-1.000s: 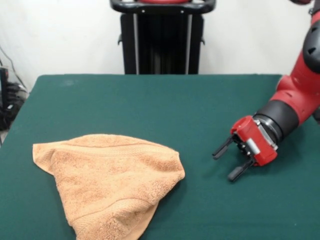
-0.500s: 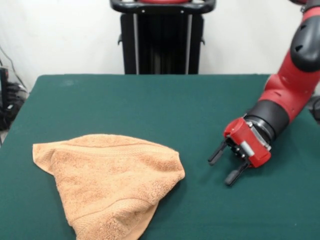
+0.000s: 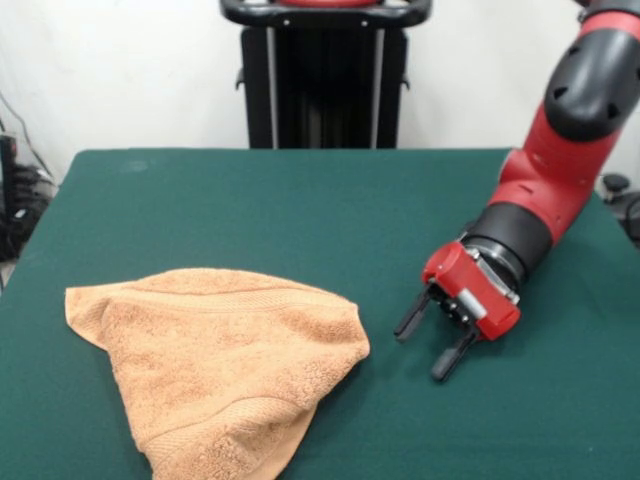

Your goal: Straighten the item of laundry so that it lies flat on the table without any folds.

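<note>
The item of laundry (image 3: 220, 360) is a light orange-tan terry towel lying folded over itself in a rough triangle on the near left of the table (image 3: 300, 200); a ribbed band runs along its upper fold and its lower tip reaches the picture's bottom edge. My gripper (image 3: 424, 347) hangs just above the green cloth to the right of the towel, a short gap from its right corner. Its two black fingers (image 3: 411, 315) are spread apart and hold nothing. The red and black arm slants down from the upper right.
The black pedestal (image 3: 325, 75) stands behind the table's far edge. Dark cables and gear (image 3: 15, 200) hang off the table's left side, and a small dark object (image 3: 615, 185) sits past its right edge.
The gripper has moved steadily left toward the towel, and the arm has shifted left with it. The fingers stay spread. The towel has not moved.
</note>
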Robot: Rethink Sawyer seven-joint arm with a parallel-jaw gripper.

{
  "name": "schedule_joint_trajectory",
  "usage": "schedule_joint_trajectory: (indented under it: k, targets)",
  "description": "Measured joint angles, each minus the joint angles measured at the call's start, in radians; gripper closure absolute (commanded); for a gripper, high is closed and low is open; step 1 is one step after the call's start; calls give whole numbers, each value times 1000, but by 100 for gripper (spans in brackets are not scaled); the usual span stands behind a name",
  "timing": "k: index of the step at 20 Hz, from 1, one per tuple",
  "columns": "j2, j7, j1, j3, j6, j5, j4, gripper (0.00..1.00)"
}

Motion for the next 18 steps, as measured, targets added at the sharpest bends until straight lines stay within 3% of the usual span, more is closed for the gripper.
schedule_joint_trajectory:
  k: [8,18]
  targets:
    - [7,0,-6,5,-51,0,22,0]
    - [79,0,-14,-85,175,-5,10,0]
